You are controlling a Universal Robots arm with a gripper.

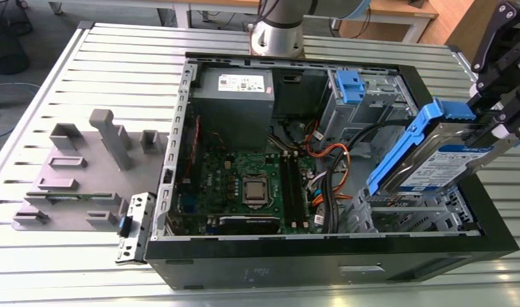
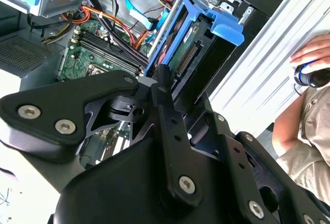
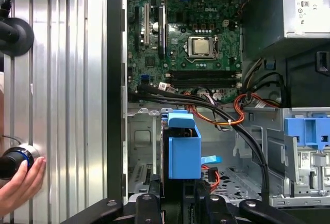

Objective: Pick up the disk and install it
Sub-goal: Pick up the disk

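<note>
Tool (image 1: pixel 490 134) clamped on the disk (image 1: pixel 439 160), gripping its upper end, near the blue handle tab as far as I can tell. Disk is off the bench (image 1: pixel 114 70) and airborne, tilted steeply. Its lower end hangs just over the drive cage (image 1: pixel 413 214) at the front corner of the PC case (image 1: pixel 328 259), on the exterior view's right. Not seated in anything yet. In the first wrist view its blue end looks roughly in line w/ the cage opening; can't judge how square.

Risks, my read:
- Held by one end only, so a long overhang. A knock on the cage lip could twist it in the jaws or pop it loose into the case.
- Tilt vs. cage slots: a side rail meeting the sheet-metal edge would prob. jam rather than slide.
- Black & orange cables (image 1: pixel 332 163) run close beside the cage. The disk's lower corner could snag or pinch one.
- Person's hand (image 3: pixel 20 180) on the bench outside the case wall. Apart from the tool, but worth watching.
</note>
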